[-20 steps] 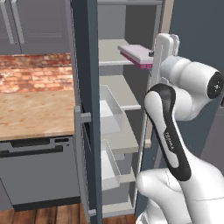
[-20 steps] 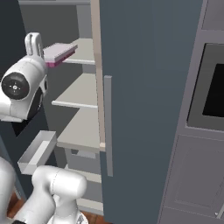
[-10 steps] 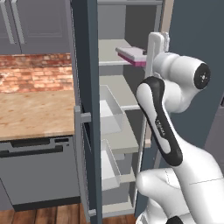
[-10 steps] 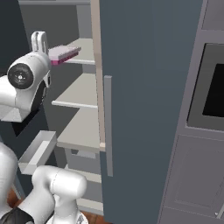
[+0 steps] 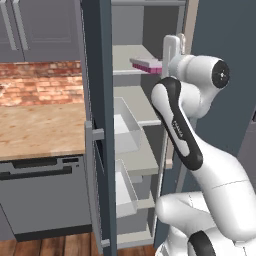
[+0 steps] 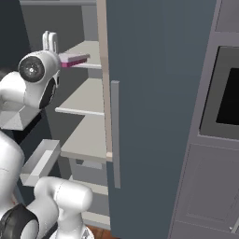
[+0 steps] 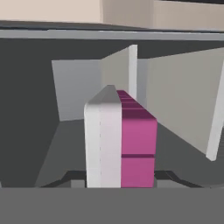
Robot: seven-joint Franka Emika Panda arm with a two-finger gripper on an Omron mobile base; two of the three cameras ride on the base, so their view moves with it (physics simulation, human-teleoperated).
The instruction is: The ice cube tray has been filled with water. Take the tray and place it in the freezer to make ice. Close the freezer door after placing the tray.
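- Left base view: the ice cube tray is at the level of an upper shelf inside the freezer, and whether it rests on the shelf or is just above it cannot be told.
- Its far end reaches into the compartment, while its near end is at the gripper, which rises pale and upright in front of the white arm.
- The tray's long axis runs from the gripper back into the freezer and roughly level; it reads as a thin slab, pale above with a pink lower edge.
- Right base view shows the tray from the other side, sticking out past the gripper toward the shelf, pale face above and pink edge below.
- Hand view looks straight along the tray: its near end fills the centre, pale face to the left and pink side to the right, and the length runs away toward the grey back wall.
- The gripper is closed on the tray's near end, with dark finger tips just showing at either side of it.
- The freezer door stands open, edge-on toward the camera, between the compartment and the wooden worktop.
- Clear drawers sit below the shelves, lower than the tray.
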